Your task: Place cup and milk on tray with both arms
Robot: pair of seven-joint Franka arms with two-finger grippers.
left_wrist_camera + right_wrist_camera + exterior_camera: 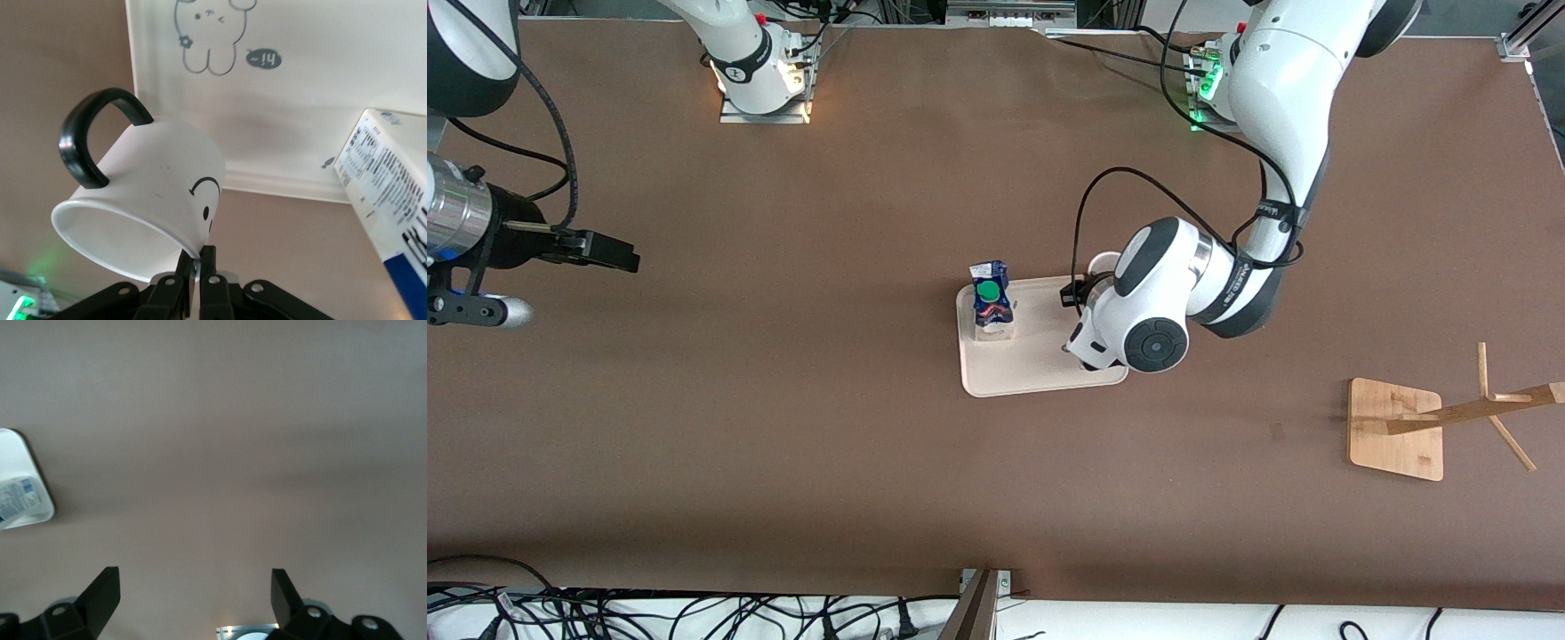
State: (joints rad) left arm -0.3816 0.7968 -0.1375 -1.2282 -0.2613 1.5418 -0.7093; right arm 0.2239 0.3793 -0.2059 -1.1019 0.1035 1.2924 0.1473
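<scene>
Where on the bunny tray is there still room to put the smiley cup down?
The tray is bare on its strip nearest the front camera, and between the milk and the left gripper. The milk crowds the end toward the right arm. The left gripper pinches the cup by its rim over the tray's other end. The right gripper is open, away from the tray.

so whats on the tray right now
The milk stands upright on the tray. The left gripper pinches the cup by its rim, tilted over the tray's edge. The arm covers that end, so contact can't be seen.
</scene>
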